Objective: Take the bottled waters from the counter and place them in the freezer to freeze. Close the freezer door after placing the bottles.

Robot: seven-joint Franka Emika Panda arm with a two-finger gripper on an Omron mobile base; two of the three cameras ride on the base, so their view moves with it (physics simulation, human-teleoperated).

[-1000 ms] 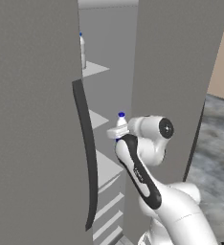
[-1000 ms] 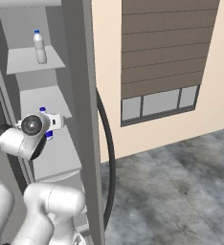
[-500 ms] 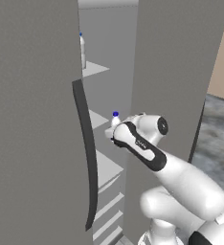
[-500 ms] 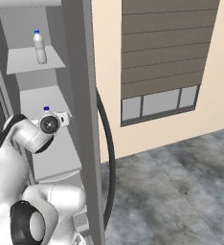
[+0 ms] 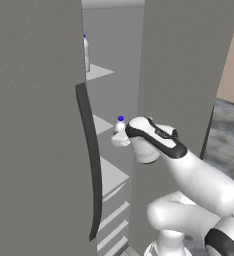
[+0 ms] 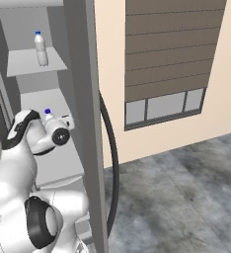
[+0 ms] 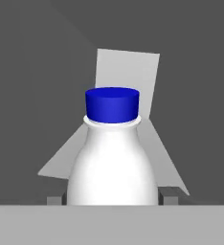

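Note:
My gripper (image 5: 121,141) is shut on a plain whitish bottled water (image 5: 120,131) with a blue cap, holding it upright inside the open freezer (image 6: 19,29), just above a middle white shelf (image 6: 41,101). In the hand view this bottle (image 7: 113,158) stands between my fingertips (image 7: 169,196). From the right it shows behind my wrist as a blue cap and neck (image 6: 49,117). A second bottled water (image 6: 40,48) stands upright on the shelf above (image 5: 85,52). The other door (image 5: 34,125) stands closed at the left, its dark curved handle (image 5: 89,160) facing me. The counter is out of view.
The open freezer door (image 5: 184,75) is close on the right of my arm, with its own dark handle (image 6: 111,163). More white shelves (image 5: 109,176) lie below the held bottle. Grey stone floor (image 6: 186,188) and a beige wall with a shuttered window (image 6: 172,54) lie to the right.
My arm has swung its forearm round and carried the held bottle a little further into the freezer. The bottle on the upper shelf has not moved.

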